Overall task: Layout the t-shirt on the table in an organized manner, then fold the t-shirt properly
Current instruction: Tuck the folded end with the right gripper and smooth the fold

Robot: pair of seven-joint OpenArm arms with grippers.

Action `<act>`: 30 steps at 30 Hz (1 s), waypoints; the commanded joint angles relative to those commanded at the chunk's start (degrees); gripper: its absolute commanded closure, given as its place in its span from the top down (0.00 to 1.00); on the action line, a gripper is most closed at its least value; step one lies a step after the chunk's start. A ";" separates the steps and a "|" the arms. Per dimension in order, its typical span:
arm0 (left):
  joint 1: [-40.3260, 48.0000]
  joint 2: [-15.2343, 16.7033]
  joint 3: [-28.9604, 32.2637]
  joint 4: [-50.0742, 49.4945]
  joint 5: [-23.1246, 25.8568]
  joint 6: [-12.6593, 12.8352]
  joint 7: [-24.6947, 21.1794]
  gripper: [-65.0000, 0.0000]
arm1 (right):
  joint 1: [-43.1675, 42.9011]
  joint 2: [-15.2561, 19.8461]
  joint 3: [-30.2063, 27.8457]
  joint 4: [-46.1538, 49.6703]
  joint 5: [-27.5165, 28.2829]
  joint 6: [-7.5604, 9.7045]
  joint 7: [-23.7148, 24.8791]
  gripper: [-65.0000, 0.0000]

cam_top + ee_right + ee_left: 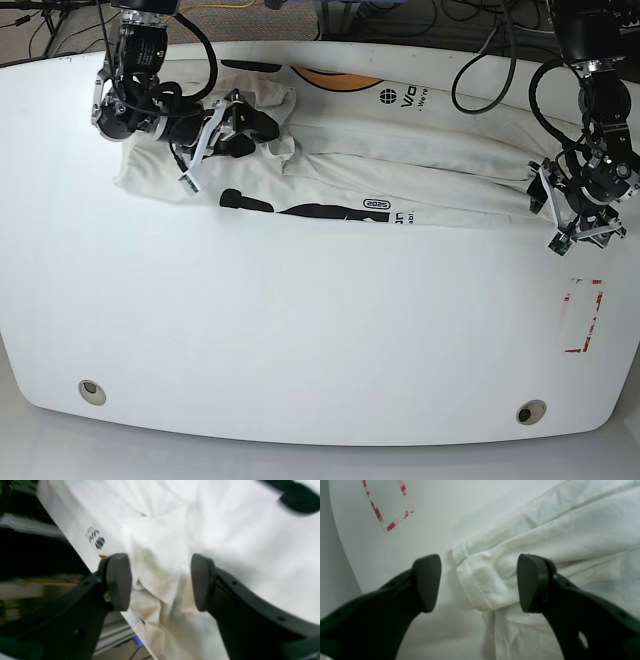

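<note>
White desk [300,340] holds the t-shirt [420,160], bunched long (not flat yet); folding remains. Left end effector [480,582] and right end effector [160,582] gape wide, empty.

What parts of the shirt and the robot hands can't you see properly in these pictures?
- Base view: the t-shirt lies bunched in a long strip, so its black lettering is mostly folded under and too small to read.
- Base view: the right gripper is dark against the cloth, so its jaws are hard to tell apart.
- Right wrist view: the print is blurred.
- Left wrist view: the left gripper has its arm cut off by the bottom edge.
</note>
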 joint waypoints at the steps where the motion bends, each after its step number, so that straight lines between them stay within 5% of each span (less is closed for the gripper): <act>1: 0.00 0.00 0.00 0.00 0.00 0.00 0.00 0.69 | 0.09 -0.26 -2.02 0.00 0.00 0.00 0.00 0.55; 8: 0.00 0.00 0.00 0.18 0.00 0.00 0.00 0.69 | 0.35 -0.79 -10.81 0.00 0.00 0.00 0.00 0.55; 13: -0.18 0.00 0.00 0.18 0.00 0.00 -0.09 0.69 | 1.05 -0.53 -10.99 3.08 0.00 0.00 -0.09 0.55; 19: -0.26 0.00 0.00 0.35 -0.26 0.00 -0.09 0.69 | 1.49 3.69 -10.64 8.88 0.44 0.00 -0.26 0.55; 25: -0.26 0.44 0.00 1.67 -0.62 0.00 -0.09 0.69 | 1.14 6.77 -5.27 9.76 0.35 0.00 -0.26 0.55; 30: 0.26 4.66 -0.88 6.51 -0.62 0.00 0.00 0.69 | -0.88 10.20 2.37 9.85 0.00 0.00 0.00 0.54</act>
